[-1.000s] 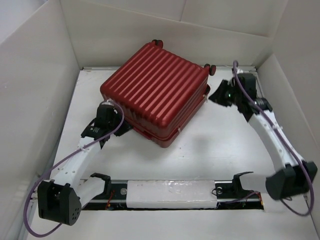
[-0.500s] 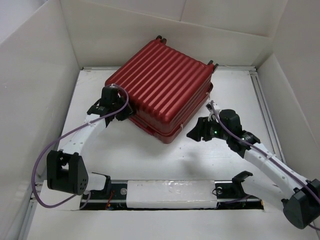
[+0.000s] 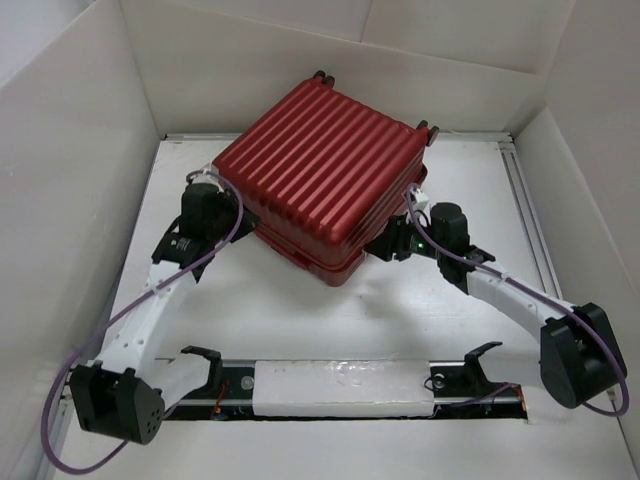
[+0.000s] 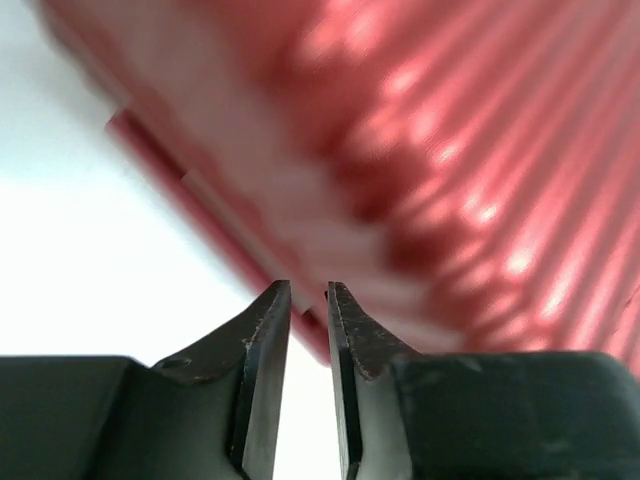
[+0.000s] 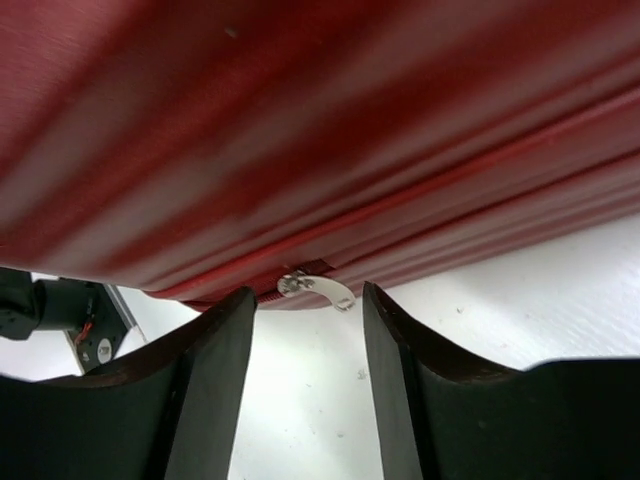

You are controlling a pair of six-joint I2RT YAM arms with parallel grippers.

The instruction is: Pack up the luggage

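Red luggage (image 3: 325, 170) lies shut, far-centre on the table (image 3: 300, 320). Only the right wrist view shows its silver zip pull (image 5: 315, 288), just ahead of the right gripper's (image 5: 305, 295) parted jaws, newly moved in. The left gripper (image 4: 308, 290) is barely parted and empty.

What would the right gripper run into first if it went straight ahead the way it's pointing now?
The right gripper would most likely meet the silver zipper pull first; it shows between the open fingers, on the side seam of the suitcase. How near it is I can't judge.
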